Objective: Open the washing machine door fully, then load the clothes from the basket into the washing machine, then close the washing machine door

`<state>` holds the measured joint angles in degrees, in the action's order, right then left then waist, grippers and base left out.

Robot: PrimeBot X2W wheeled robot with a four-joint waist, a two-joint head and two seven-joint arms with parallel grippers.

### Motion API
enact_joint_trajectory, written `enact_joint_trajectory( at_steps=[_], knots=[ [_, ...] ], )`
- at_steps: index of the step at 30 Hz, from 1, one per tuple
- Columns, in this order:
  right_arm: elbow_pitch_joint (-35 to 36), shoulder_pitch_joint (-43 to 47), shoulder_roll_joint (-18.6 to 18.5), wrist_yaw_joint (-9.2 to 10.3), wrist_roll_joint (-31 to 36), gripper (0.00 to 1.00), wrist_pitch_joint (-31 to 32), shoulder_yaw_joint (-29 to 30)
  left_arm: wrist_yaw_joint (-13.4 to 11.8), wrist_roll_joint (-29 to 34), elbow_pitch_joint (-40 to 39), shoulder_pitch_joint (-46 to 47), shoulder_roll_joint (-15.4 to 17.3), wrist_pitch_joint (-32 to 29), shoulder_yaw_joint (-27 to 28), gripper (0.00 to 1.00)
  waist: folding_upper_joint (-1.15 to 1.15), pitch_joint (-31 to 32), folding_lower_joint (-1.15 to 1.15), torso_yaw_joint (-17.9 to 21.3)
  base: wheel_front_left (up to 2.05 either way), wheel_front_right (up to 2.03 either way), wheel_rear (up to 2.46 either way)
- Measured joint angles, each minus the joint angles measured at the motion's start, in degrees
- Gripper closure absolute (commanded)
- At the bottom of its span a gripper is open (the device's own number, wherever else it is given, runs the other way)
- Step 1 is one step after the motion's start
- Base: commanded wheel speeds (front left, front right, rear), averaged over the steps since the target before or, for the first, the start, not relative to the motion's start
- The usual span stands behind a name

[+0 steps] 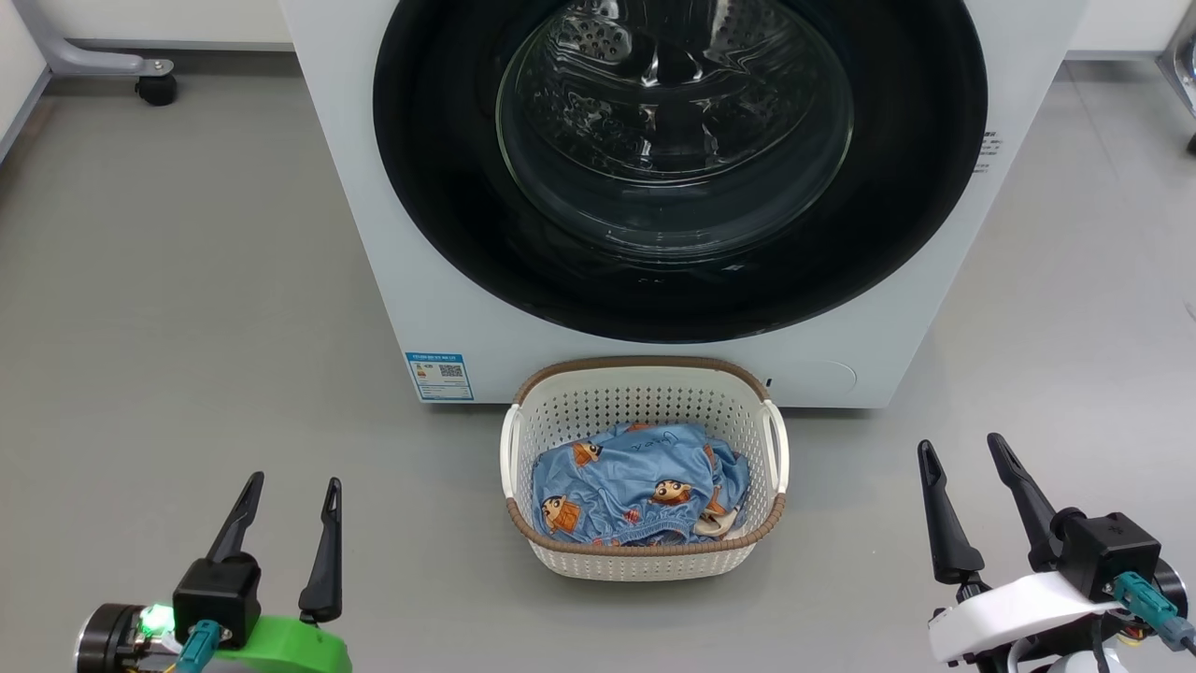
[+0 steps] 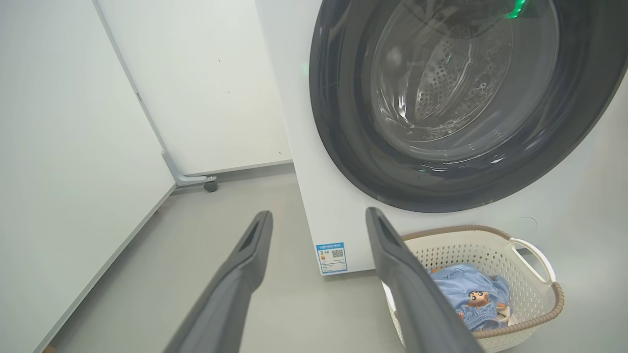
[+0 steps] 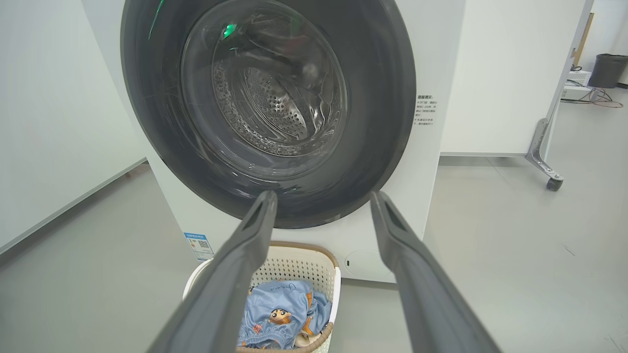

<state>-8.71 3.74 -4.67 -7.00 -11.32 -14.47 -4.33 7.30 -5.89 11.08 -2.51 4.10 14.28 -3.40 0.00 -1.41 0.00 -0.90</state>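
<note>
Washing machine (image 1: 374, 234) stands square ahead on the floor with its door (image 1: 448, 206) shut flush against the front, so the step in hand is judged to be the first one: opening it. You cannot make out a handle or recess on the door's dark edge from here, nor which side is hinged, so find the latch edge before you commit an arm. Hook that edge with one end effector, pull along the door's arc rather than straight back, and carry it right round until the opening is clear. The basket (image 1: 645, 363) sits on the floor just in front of the machine, below the door, with the clothes (image 1: 626, 486) heaped inside; keep your reach above it. Left end effector (image 1: 294, 481) and right end effector (image 1: 961, 442) hang low either side of the basket, well apart from it, both spread wide and holding nothing.
</note>
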Motion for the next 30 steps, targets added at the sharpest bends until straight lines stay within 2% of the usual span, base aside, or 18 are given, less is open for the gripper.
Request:
enact_joint_trajectory(
  at_steps=[30],
  knots=[
    [-0.32,0.00,0.47,0.00,0.80,0.00,0.00,0.33,0.00,-0.01,0.05,-0.11,-0.68,0.00,0.29,0.00,0.00,-0.13,0.00,0.01,0.06,0.06,-0.12]
  ],
)
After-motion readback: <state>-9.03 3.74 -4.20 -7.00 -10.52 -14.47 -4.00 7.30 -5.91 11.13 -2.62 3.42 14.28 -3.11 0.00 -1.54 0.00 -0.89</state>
